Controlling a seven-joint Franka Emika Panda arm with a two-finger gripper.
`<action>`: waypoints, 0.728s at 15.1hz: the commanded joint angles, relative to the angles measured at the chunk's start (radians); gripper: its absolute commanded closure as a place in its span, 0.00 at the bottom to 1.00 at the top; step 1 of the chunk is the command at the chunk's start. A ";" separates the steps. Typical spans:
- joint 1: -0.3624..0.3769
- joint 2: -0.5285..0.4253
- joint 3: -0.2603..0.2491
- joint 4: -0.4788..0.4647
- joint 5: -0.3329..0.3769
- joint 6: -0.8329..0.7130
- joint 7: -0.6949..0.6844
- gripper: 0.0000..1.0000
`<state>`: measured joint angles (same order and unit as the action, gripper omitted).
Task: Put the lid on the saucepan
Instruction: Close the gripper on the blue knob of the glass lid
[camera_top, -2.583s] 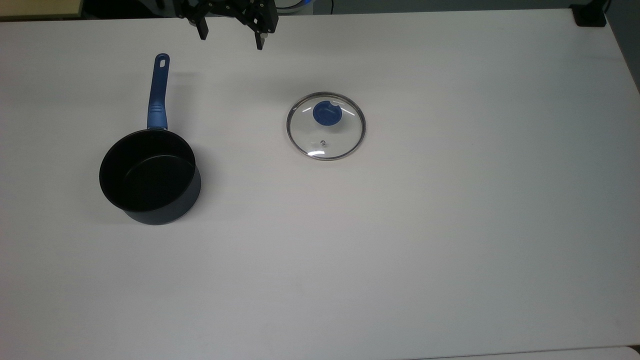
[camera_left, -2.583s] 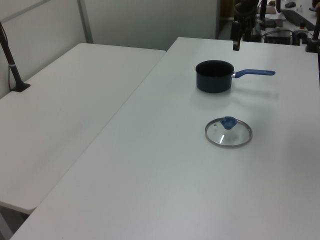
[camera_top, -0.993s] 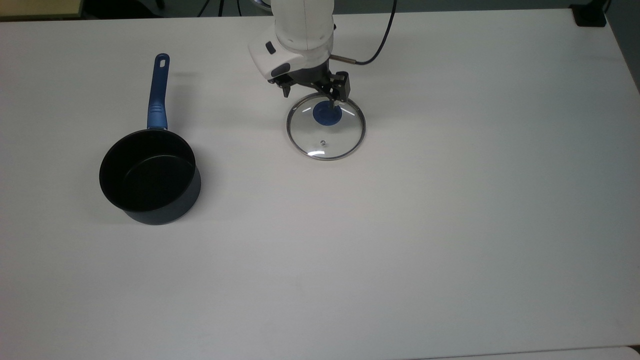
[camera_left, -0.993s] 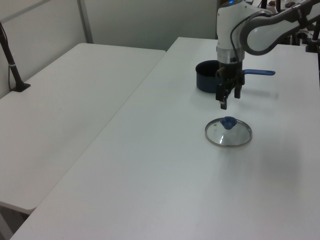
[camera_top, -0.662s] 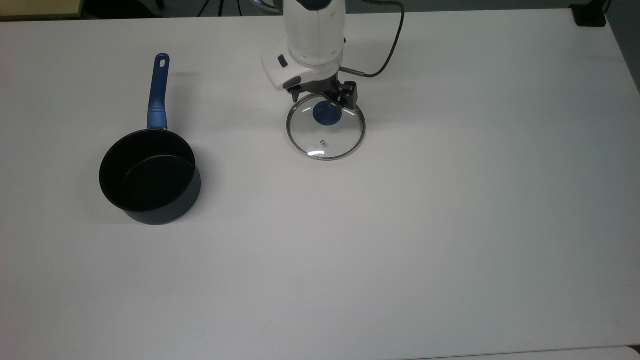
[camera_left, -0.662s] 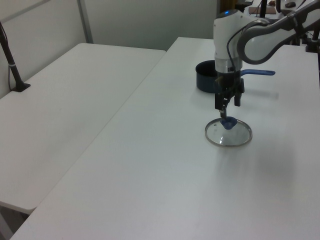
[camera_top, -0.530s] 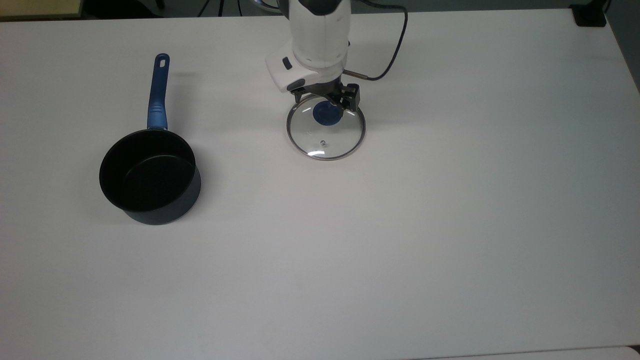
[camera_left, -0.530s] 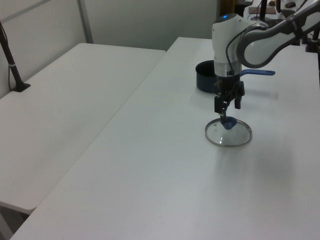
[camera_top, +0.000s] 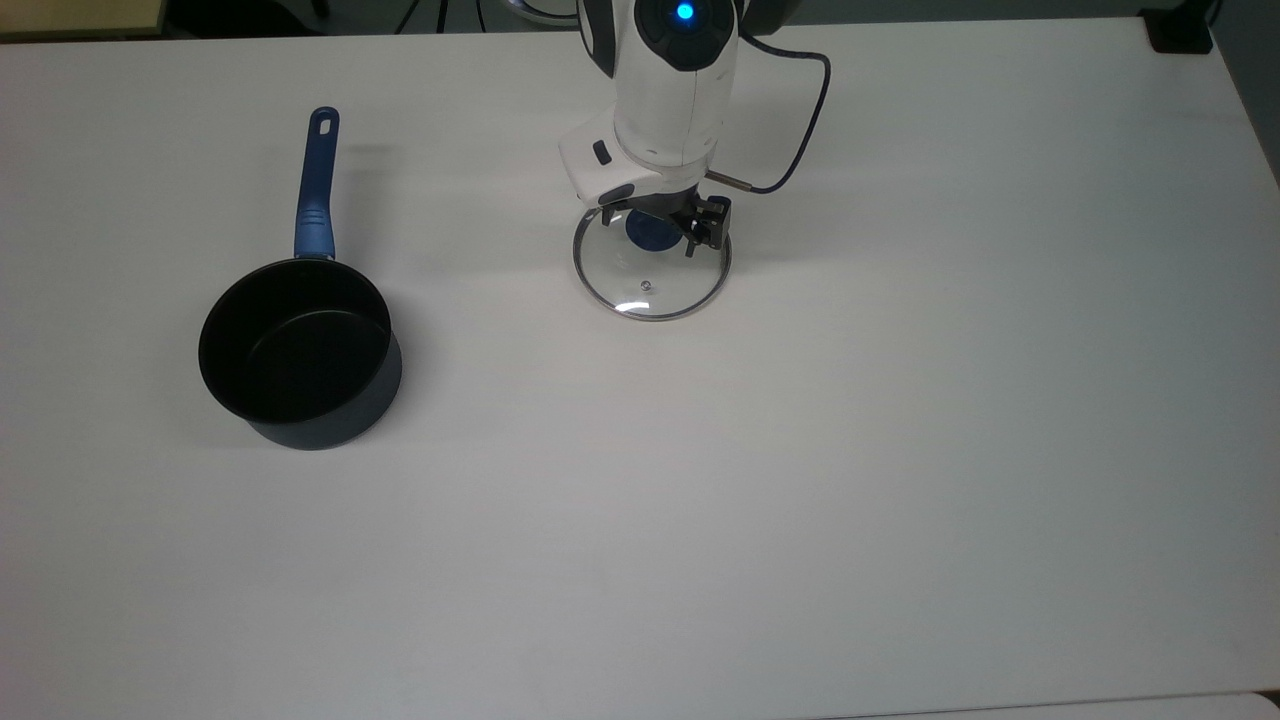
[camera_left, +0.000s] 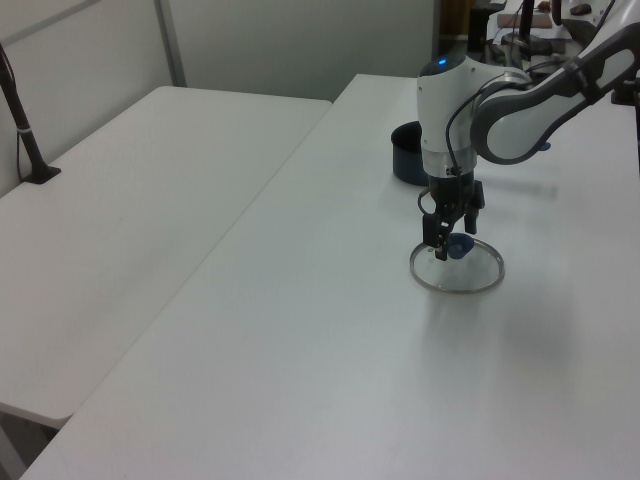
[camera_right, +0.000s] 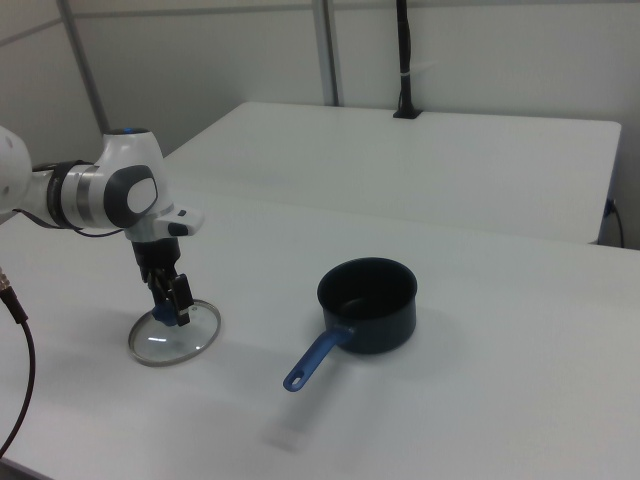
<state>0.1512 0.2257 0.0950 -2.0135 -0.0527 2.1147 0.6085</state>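
- Gripper (camera_top: 655, 222) spread apart, seemingly straddling the lid (camera_top: 651, 270) knob at upper centre of the top view.
- Off-centre closing risked tipping the lid, far from the saucepan (camera_top: 298, 353) at left.

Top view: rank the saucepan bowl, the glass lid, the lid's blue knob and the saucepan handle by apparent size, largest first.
1. Saucepan bowl
2. Glass lid, slightly smaller round outline
3. Saucepan handle, long but narrow
4. Blue knob, partly hidden under the gripper
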 joint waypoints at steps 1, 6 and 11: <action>0.010 -0.016 -0.001 -0.019 -0.018 0.022 0.028 0.00; 0.010 -0.020 -0.001 -0.018 -0.035 0.013 0.031 0.52; -0.001 -0.060 -0.001 -0.010 -0.035 -0.036 0.022 0.59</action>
<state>0.1492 0.2202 0.0953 -2.0129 -0.0699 2.1143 0.6146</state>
